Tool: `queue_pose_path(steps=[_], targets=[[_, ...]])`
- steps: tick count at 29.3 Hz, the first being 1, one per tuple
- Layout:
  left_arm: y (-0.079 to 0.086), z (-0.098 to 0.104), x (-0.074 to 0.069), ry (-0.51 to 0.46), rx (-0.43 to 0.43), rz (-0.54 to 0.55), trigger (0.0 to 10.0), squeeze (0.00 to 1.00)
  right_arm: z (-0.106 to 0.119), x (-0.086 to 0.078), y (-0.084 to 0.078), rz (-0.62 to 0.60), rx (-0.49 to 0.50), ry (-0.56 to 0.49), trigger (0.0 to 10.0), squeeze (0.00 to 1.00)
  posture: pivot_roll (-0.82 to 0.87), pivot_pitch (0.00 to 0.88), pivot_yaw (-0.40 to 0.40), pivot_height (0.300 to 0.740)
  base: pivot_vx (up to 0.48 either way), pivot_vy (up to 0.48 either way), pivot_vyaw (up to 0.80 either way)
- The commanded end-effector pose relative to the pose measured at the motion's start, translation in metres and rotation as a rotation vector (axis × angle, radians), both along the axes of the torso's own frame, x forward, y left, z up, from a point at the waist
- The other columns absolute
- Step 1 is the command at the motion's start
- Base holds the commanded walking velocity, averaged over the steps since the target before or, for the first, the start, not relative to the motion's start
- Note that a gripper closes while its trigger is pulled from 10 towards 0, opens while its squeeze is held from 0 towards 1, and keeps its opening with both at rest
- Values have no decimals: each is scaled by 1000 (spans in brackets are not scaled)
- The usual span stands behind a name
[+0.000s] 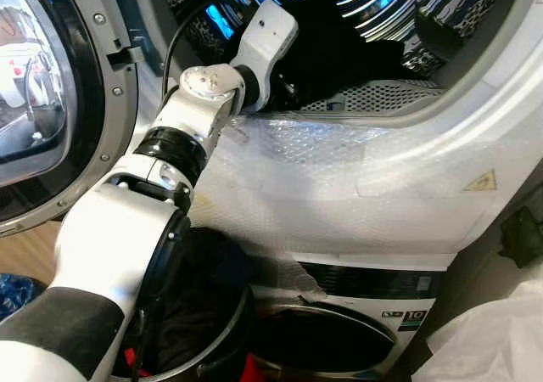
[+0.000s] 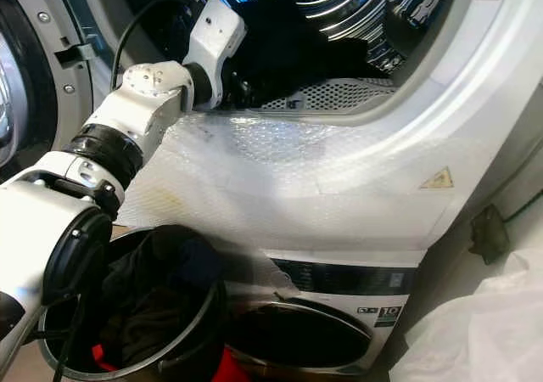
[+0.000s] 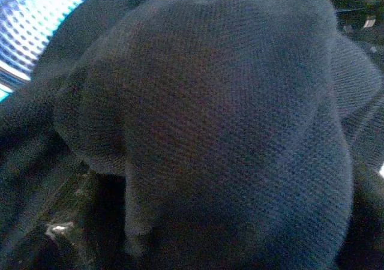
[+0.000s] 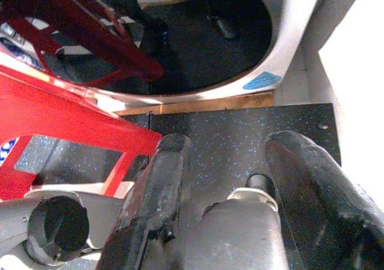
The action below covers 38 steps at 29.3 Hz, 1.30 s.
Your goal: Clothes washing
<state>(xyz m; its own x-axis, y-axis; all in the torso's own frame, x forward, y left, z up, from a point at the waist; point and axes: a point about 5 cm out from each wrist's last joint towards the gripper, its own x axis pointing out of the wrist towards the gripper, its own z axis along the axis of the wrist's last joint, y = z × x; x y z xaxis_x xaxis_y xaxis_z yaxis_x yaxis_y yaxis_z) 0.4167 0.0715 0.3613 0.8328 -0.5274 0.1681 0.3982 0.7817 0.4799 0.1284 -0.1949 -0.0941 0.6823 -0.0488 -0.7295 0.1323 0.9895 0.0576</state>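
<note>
Left claw point(image 1: 284, 89) deep in the dryer drum point(image 1: 373, 25), pressed against dark clothing point(image 3: 210, 132); finger state impossible to tell. Right claw point(image 4: 231, 162) spread apart, idle above dark floor point(image 4: 222, 135).

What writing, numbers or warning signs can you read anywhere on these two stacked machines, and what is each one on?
"10": badge on the lower machine's white front, below the control panel; the small print beside it is too blurred to read.
Yellow warning triangle: on the upper machine's white front, beside the drum opening; its symbol is too small to make out.
Blue sticker: on a white door rim in the right wrist view; no legible text.
Nothing else is readable.
</note>
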Motion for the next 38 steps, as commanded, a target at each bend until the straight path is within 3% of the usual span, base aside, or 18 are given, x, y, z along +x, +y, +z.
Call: queue_pose_path(steps=[1,2,4,8,10,14,15,18,21,23,25,28,32,34,38], targets=[[16,5,5,-18,-84,161,10000,0,-9,-27,0,-22,16,89,10000,0,-197,80,137,740,0,0,0],[16,5,5,-18,-84,161,10000,0,-9,-27,0,-22,16,89,10000,0,-197,80,137,740,0,0,0],[23,15,5,-53,-168,238,10000,0,-9,-30,-4,-24,-4,96,10000,0,-203,86,134,740,0,0,0],[19,11,5,-19,-188,197,10000,0,-9,-30,-8,-32,-28,91,10000,0,-206,91,131,740,0,0,0],[7,3,3,14,-137,92,10000,0,-8,-29,-11,-42,-42,86,10000,0,-205,90,129,740,0,0,0],[-1,-2,2,66,-177,6,10000,0,-7,-27,-12,-47,-49,85,10000,0,-195,90,127,740,0,0,0],[-9,-7,-1,126,-183,-112,10000,0,-7,-25,-9,-40,-46,83,10000,0,-189,88,126,740,0,0,0],[-12,-10,-4,148,-145,-223,10000,0,-7,-22,-6,-33,-41,77,10000,0,-177,88,124,740,0,0,0],[-9,-8,-3,126,-120,-197,10000,0,-7,-20,-5,-32,-36,71,10000,0,-174,87,122,740,0,0,0],[5,8,-1,19,-68,-46,10000,0,-7,-19,-2,-25,-30,77,10000,0,-142,81,128,740,0,0,0],[8,12,-1,-2,-61,-28,10000,0,-7,-19,-1,-24,-28,78,10000,0,-136,79,131,740,0,0,0],[25,24,-1,-32,-135,46,10000,0,-8,-16,4,-21,-17,83,10000,0,-109,68,152,740,0,0,0],[19,11,-1,17,-162,-4,10000,0,-8,-13,7,-22,-10,88,10000,0,-74,50,168,740,0,0,0],[4,0,-9,33,-211,-88,10000,0,-7,-7,14,-11,-2,83,10000,0,-48,35,170,740,0,0,0],[-9,-6,-24,22,-298,-155,10000,0,-5,1,18,5,4,73,10000,0,-18,27,166,740,0,0,0]])
